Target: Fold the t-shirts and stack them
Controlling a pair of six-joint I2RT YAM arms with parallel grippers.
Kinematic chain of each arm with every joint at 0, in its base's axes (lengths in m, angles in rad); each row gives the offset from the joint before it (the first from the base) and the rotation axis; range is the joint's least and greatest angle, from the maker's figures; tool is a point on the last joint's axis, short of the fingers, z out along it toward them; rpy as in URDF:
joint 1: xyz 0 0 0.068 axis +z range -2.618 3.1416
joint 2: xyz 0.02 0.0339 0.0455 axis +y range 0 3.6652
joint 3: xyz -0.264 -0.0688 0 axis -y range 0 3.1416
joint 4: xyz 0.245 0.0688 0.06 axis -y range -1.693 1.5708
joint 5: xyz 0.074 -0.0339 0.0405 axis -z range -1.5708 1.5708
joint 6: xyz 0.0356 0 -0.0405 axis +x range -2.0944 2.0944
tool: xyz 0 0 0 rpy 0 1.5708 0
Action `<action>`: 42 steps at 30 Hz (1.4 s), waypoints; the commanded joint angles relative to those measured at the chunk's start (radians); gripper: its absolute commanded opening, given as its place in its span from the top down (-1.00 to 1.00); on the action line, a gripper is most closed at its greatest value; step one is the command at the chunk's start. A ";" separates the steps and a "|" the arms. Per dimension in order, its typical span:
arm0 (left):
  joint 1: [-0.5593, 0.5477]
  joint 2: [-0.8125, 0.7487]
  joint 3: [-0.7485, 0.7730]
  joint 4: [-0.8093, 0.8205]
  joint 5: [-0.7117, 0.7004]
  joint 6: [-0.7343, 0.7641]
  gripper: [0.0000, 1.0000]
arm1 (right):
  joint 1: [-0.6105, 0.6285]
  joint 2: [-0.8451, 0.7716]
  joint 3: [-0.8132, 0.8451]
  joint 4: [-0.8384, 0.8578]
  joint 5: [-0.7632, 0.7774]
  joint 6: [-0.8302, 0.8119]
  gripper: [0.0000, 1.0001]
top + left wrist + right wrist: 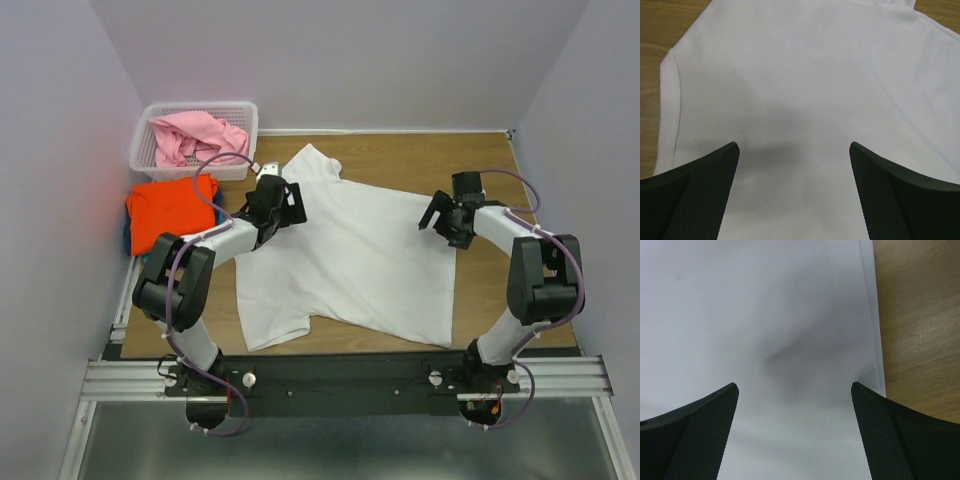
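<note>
The white t-shirt (350,260) lies spread flat on the wooden tabletop (400,155), directly beneath both grippers. The left gripper (285,205) hangs over the shirt's shoulder area, with a sleeve hem off to its left and the corner where the sleeve meets the shirt's side just ahead of it. Its jaws stand fully apart and hold nothing. Only smooth white cloth shows between them, with a soft shadow on it.

The right gripper (445,215) hangs over the opposite side of the same shirt, close to the straight cloth edge that runs just to its right, with bare tabletop beyond that edge. Its jaws are also spread as wide as they go and are empty. A slight crease sits in the cloth ahead of them. Whether either gripper touches the cloth cannot be told.

Beyond the left gripper's outer side, the orange t-shirt (170,208) lies folded near the tabletop's edge, with a sliver of the teal t-shirt (128,238) showing under it. Further off the same way, the pink t-shirt (195,137) lies crumpled inside the white basket (240,112).
</note>
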 commanded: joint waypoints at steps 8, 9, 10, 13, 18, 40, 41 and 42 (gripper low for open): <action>0.004 0.130 0.101 0.003 0.022 -0.011 -0.97 | 0.002 0.186 0.144 -0.001 0.076 -0.033 -1.00; 0.004 0.136 0.108 -0.001 0.025 -0.011 -0.97 | 0.002 0.200 0.153 -0.001 0.071 -0.031 -1.00; 0.004 0.147 0.118 -0.006 0.027 -0.011 -0.97 | 0.002 0.220 0.174 -0.001 0.073 -0.033 -1.00; 0.009 0.162 0.140 -0.011 0.036 -0.010 -0.97 | -0.001 0.251 0.208 -0.003 0.084 -0.031 -1.00; 0.023 0.220 0.186 -0.027 0.058 -0.006 -0.97 | -0.007 0.302 0.276 -0.004 0.090 -0.026 -1.00; 0.053 0.473 0.522 -0.205 0.130 0.032 -0.97 | -0.054 0.440 0.443 -0.008 0.090 -0.011 -1.00; 0.055 0.474 0.528 -0.207 0.130 0.032 -0.97 | -0.054 0.446 0.455 -0.009 0.090 -0.011 -1.00; 0.056 0.478 0.534 -0.208 0.130 0.033 -0.97 | -0.054 0.452 0.474 -0.009 0.088 -0.013 -1.00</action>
